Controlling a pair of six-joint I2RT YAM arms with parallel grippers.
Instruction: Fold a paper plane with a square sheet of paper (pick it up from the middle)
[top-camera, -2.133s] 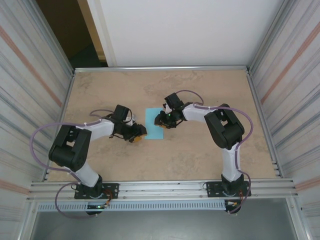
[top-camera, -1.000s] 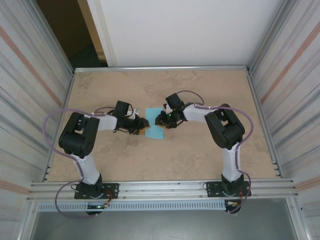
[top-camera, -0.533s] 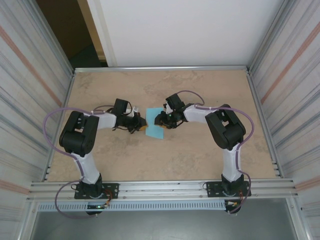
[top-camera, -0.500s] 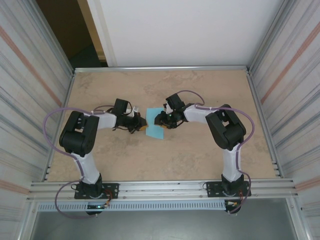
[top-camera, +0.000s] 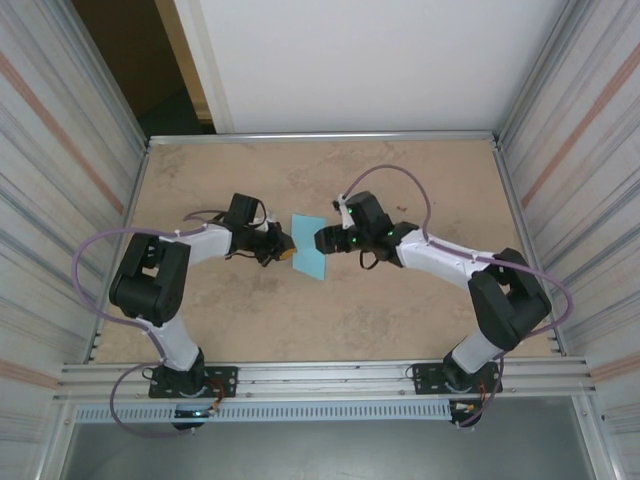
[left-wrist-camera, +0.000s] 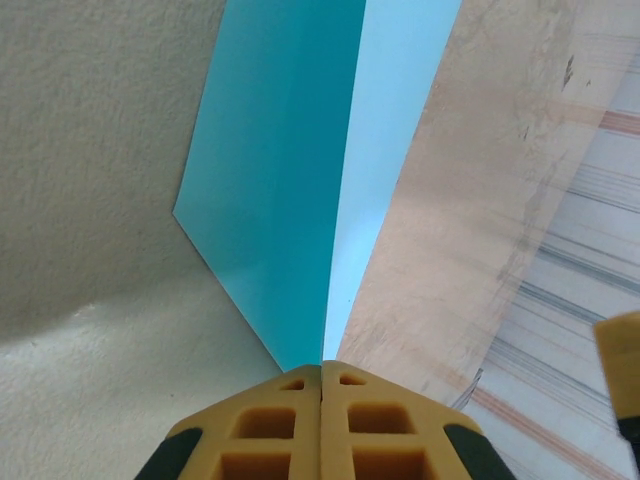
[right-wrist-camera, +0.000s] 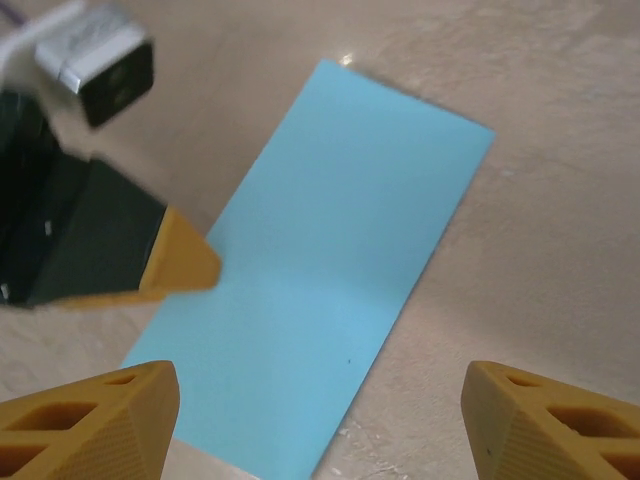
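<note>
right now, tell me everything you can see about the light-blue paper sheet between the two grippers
The thin, plain light-blue paper sheet reads as a long unmarked rectangle with crisp edges. From the left wrist, two faces meet along a lengthwise crease, one shaded darker, so it appears folded. It sits mid-table over the beige tabletop. The left gripper is shut on one long edge. The right gripper hangs open near it, apparently not touching. Whether the sheet lies flat or is lifted is unclear.

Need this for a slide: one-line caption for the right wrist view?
Open right gripper faces the folded square sheet of paper while the left gripper pinches its edge.
</note>
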